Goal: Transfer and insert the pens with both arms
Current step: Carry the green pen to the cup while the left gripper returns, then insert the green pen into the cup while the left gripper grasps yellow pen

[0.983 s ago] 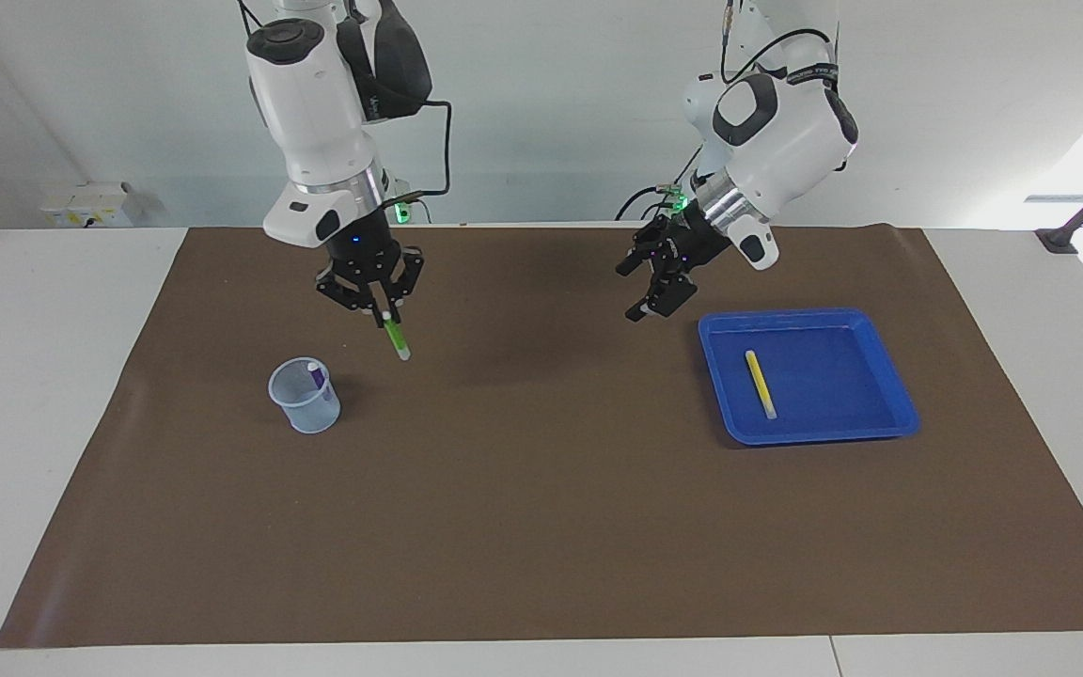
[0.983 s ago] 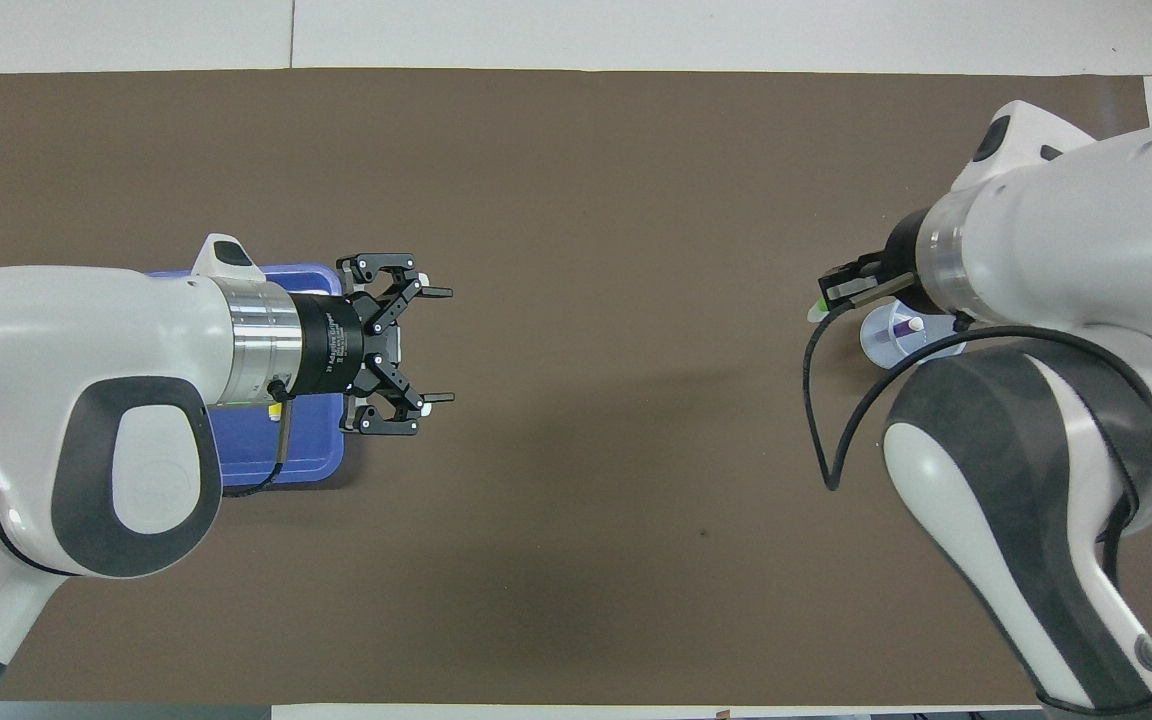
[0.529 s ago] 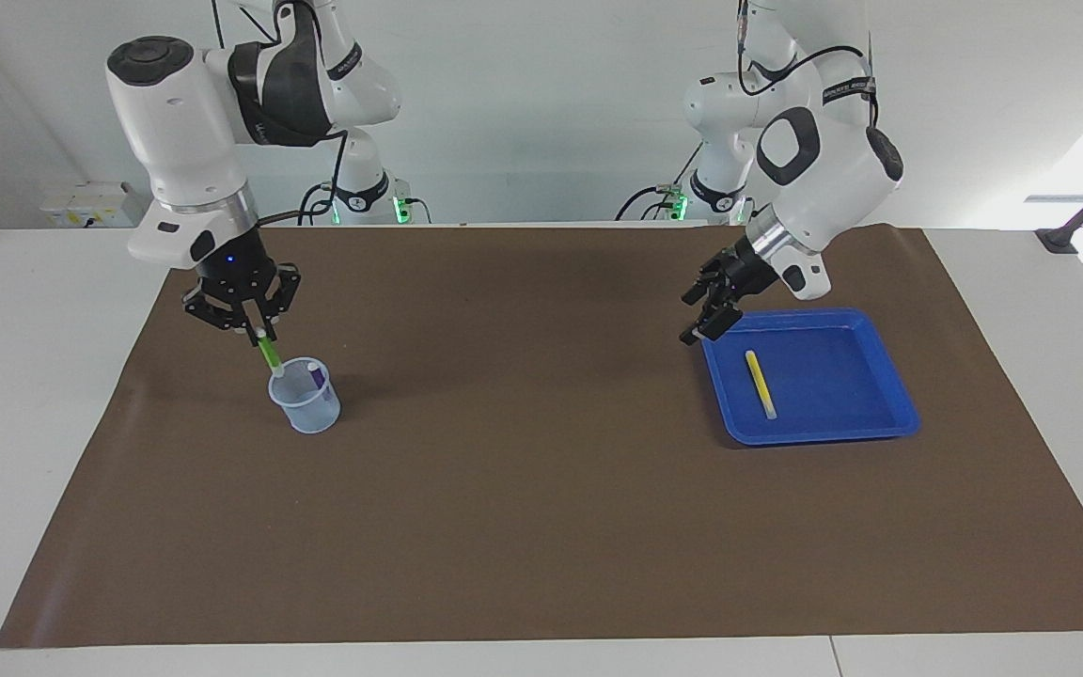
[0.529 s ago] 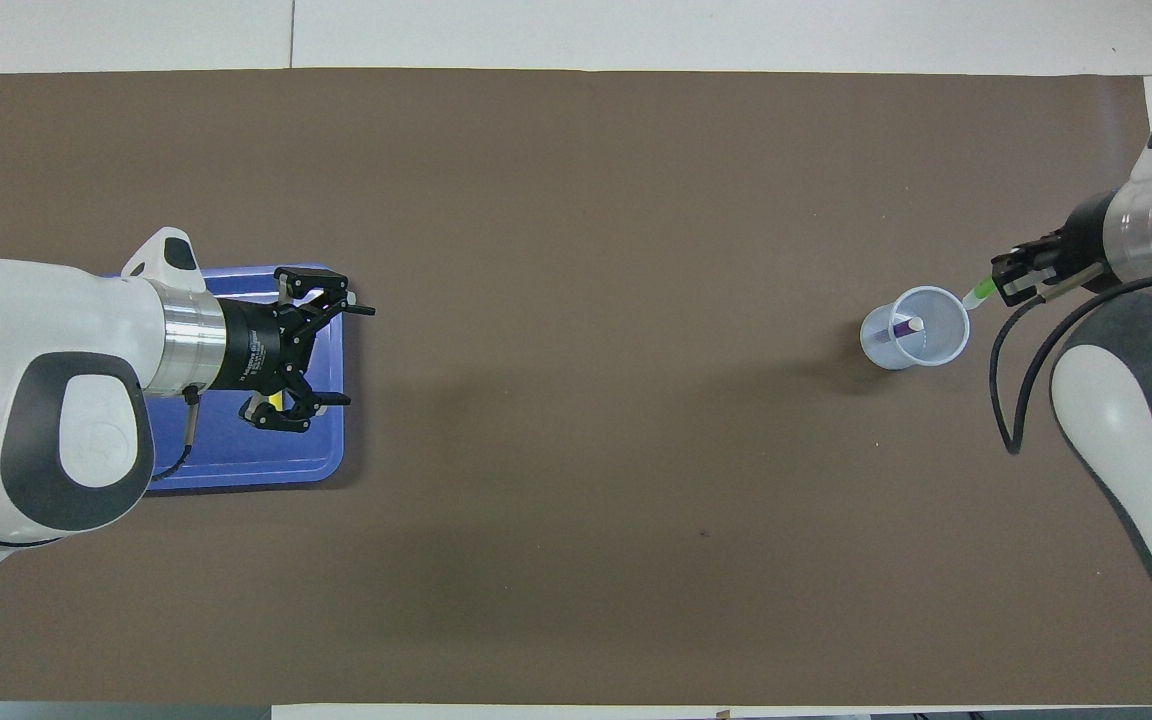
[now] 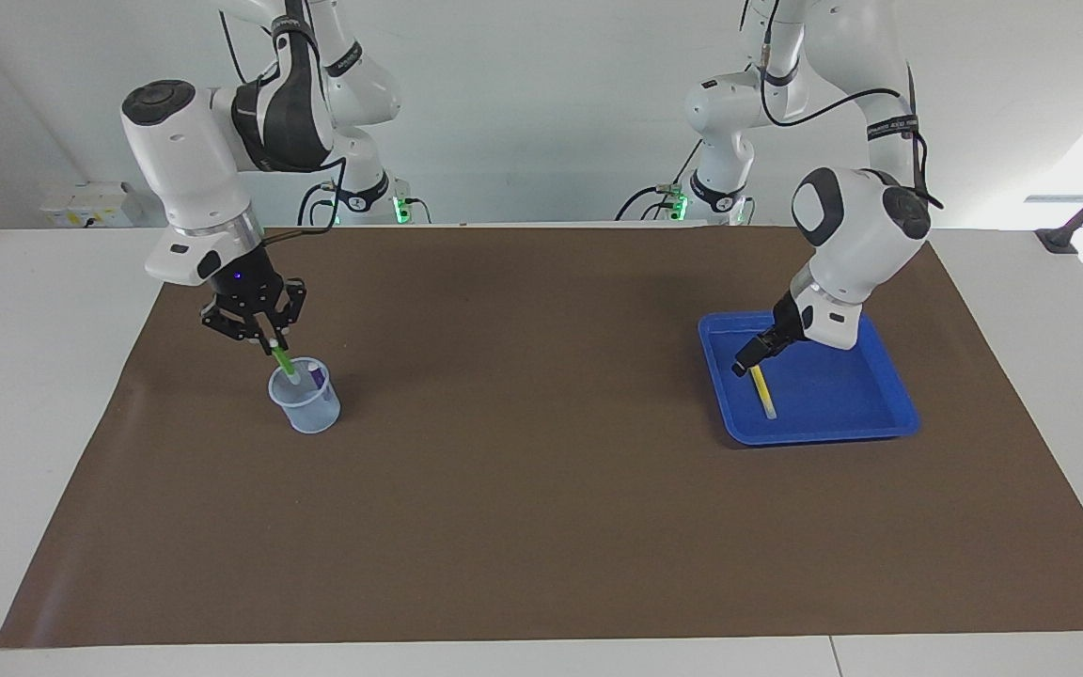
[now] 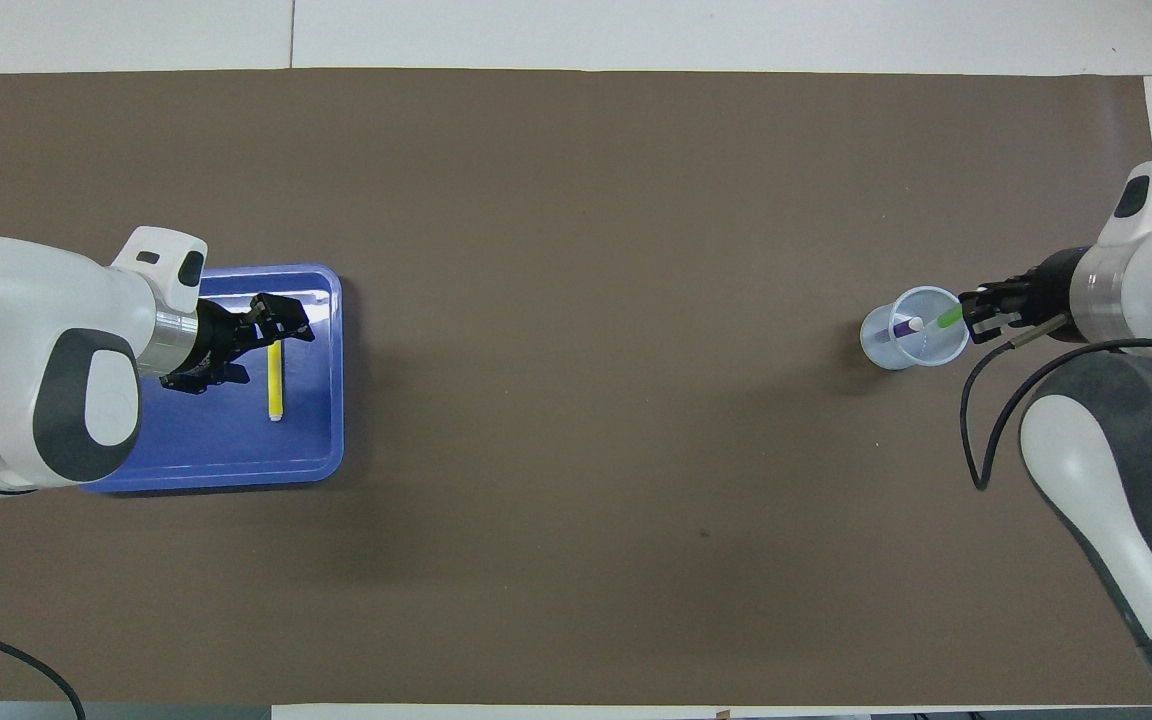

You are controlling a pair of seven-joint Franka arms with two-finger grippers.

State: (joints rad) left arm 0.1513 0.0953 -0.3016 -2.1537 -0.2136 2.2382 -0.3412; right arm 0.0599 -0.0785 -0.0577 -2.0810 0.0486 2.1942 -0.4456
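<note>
Blue tray (image 5: 889, 395) with yellow pen (image 5: 761, 390) under spread left gripper (image 5: 750, 356); clear cup (image 5: 305, 404) with purple pen (image 5: 316, 375), green pen (image 5: 285, 364) pinched by right gripper (image 5: 266, 339).

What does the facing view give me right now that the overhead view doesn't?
Facing only: both arm bases, and the green pen tip dipping inside the cup rim. Overhead only: the left gripper fingers spread either side of the yellow pen. Both: the tray, the purple pen in the cup, the right gripper shut on the green pen.
</note>
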